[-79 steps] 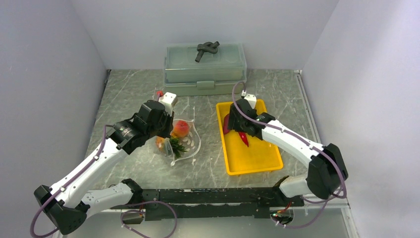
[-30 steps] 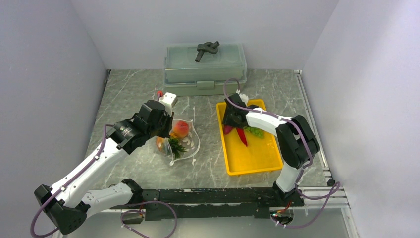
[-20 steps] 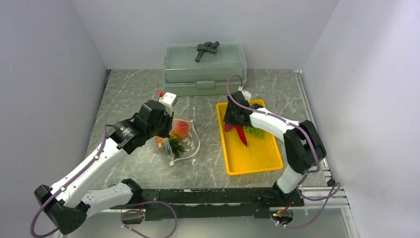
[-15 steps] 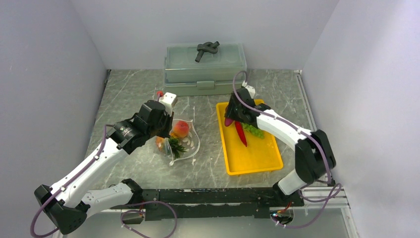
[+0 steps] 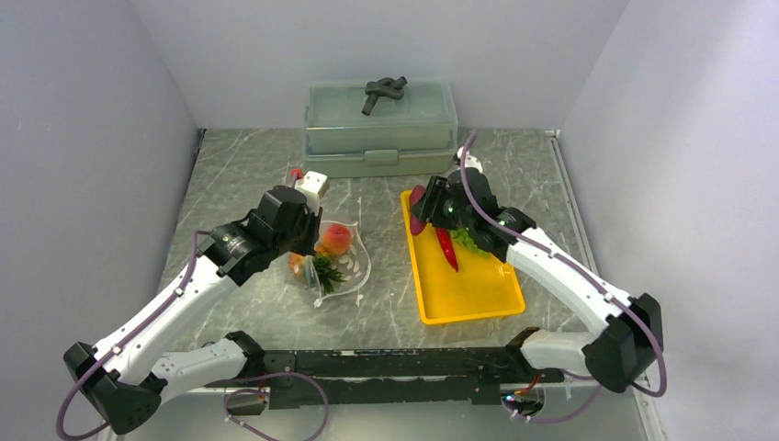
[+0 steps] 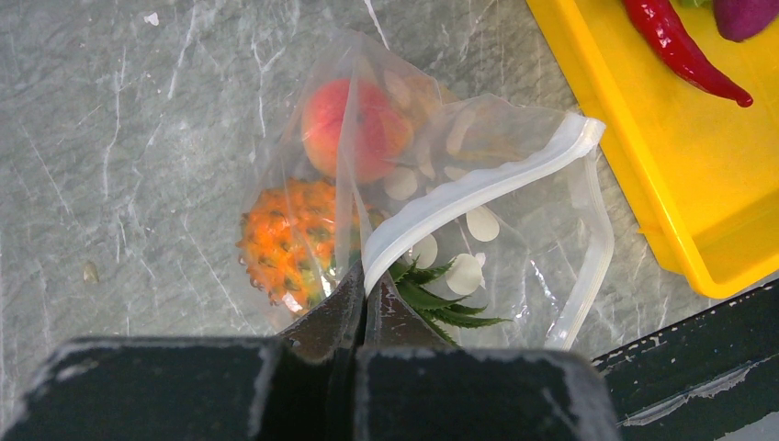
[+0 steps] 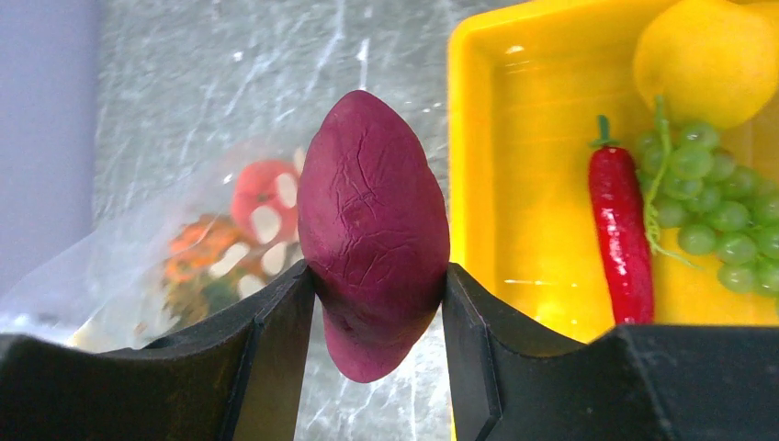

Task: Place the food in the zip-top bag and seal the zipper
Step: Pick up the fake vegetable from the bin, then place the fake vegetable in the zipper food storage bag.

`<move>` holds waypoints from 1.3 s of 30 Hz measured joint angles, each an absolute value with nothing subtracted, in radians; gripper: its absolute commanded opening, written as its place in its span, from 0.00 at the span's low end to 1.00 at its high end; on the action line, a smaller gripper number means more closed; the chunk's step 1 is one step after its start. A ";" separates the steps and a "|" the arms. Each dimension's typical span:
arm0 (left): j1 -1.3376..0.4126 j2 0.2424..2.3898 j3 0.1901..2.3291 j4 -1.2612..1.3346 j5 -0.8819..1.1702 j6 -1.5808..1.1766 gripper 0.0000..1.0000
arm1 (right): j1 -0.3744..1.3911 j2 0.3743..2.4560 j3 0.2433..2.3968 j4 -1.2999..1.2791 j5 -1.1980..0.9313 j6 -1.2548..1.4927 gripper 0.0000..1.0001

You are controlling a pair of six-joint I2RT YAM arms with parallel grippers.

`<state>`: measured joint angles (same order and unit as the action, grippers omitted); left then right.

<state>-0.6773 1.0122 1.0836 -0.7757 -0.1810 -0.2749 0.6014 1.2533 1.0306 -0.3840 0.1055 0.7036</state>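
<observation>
Beneath the yellow tray (image 5: 468, 296) spreads the marble table (image 5: 239, 175). A grey-green lidded box (image 5: 381, 129) stands beyond the tray's far left corner, against the back wall.

Left of the tray, with a strip of bare marble between them, lies the zip-top bag (image 6: 514, 230), clear and crinkled. The right gripper (image 7: 377, 276) hangs over the tray's far left corner. Its jaws stand partly apart and are clamped on the sides of the purple sweet potato, which is held roughly level and clear of the tray floor. The left gripper (image 6: 363, 289), on the bag's side away from the tray, has its jaws pressed tight together on the bag's mouth edge.

Inside the bag, the orange pineapple (image 6: 289, 243) lies farthest from the tray, with the peach (image 6: 354, 129) just beside it. Inside the tray, the lemon (image 7: 712, 55) sits at the far end. The green grapes (image 7: 716, 220) rest near it, and the red chili (image 7: 620, 230) lies alongside them, nearer the tray's left wall. The zipper (image 6: 478, 184) runs from the pinched spot toward the tray, and its two lips stand apart.
</observation>
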 measured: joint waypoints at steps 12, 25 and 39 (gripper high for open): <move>-0.677 1.012 1.084 -0.776 -0.181 -0.275 0.00 | 0.829 1.122 1.033 -0.418 0.091 0.636 0.19; -0.677 1.013 1.084 -0.776 -0.181 -0.275 0.00 | 1.040 1.118 1.034 -0.346 0.069 0.580 0.20; -0.677 1.025 1.084 -0.776 -0.182 -0.275 0.00 | 1.159 1.343 1.126 -0.312 0.152 0.559 0.22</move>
<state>-0.6773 1.0248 1.0836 -0.7757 -0.1822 -0.2752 1.1587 1.3426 1.1255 -0.3122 0.1520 0.5594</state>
